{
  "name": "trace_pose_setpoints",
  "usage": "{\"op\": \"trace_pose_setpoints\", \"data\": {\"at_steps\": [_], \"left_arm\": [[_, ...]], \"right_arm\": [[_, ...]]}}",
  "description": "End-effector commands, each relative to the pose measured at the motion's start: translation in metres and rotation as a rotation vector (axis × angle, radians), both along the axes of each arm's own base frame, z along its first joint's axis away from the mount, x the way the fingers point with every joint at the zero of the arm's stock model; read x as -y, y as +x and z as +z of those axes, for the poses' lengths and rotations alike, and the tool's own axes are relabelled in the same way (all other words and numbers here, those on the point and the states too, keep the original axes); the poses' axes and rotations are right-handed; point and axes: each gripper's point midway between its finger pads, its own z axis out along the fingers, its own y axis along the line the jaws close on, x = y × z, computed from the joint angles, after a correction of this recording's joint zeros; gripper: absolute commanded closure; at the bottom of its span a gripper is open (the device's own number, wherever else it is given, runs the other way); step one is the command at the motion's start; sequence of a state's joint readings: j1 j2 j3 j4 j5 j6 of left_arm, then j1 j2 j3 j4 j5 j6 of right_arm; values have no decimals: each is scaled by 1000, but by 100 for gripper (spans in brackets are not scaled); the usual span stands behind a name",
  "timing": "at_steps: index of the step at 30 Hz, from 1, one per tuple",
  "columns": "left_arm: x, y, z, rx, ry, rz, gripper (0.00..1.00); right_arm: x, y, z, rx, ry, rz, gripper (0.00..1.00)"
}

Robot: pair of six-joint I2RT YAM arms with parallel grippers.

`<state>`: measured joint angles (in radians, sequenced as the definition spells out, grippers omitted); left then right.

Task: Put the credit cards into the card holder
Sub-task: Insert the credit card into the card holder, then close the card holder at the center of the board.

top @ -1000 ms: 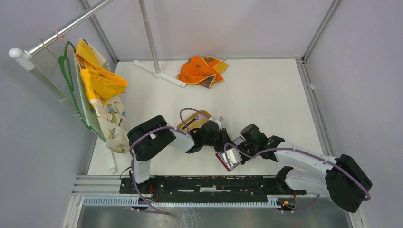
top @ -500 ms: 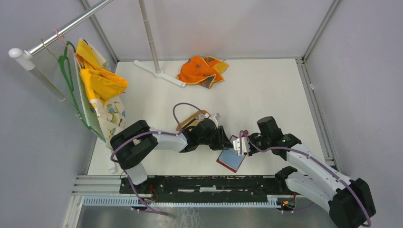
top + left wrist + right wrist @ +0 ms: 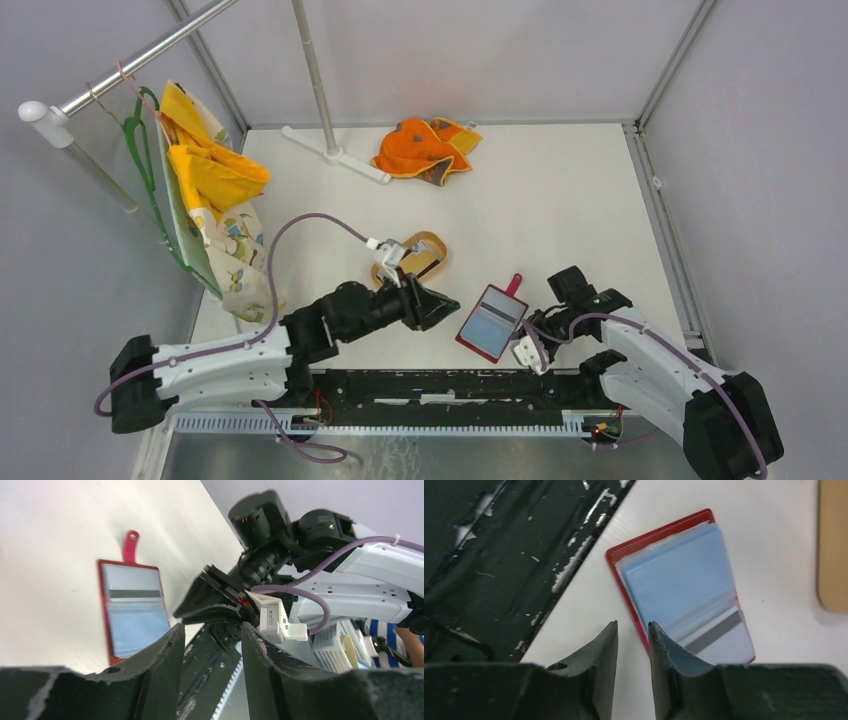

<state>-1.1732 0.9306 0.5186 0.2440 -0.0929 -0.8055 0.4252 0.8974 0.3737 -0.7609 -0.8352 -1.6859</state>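
Red card holder (image 3: 491, 323) lies open on the white table (image 3: 570, 200), a striped credit card (image 3: 135, 594) inside. The left tool (image 3: 212, 630) and right tool (image 3: 633, 630) sit near it, jaws narrowly parted, empty.

card holder (image 3: 491, 322): red, pale blue inside | credit card (image 3: 131, 582): pale, dark grey stripe | cloth (image 3: 425, 148): orange | tray (image 3: 435, 248): tan

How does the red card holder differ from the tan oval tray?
The card holder is red and rectangular with a snap tab; the tray is tan and oval. The card holder lies open in full view, a dark-striped card in its pale blue inside; the tray is partly hidden by the left arm. Both lie flat on the white table.
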Motion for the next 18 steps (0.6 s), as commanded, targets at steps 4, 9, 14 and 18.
{"op": "trace_pose_setpoints", "data": {"at_steps": [4, 9, 14, 18], "left_arm": [[-60, 12, -14, 71, -34, 185, 1], [-51, -3, -30, 17, -82, 101, 2], [-41, -11, -49, -45, -108, 54, 11], [-38, -11, -64, -73, -79, 57, 16]], "right_arm": [[-2, -3, -4, 68, 23, 91, 72], [-12, 15, -10, 143, 1, 25, 69], [-23, 22, -23, 163, -82, 10, 68], [-51, 66, 0, 196, -5, -307, 62]]}}
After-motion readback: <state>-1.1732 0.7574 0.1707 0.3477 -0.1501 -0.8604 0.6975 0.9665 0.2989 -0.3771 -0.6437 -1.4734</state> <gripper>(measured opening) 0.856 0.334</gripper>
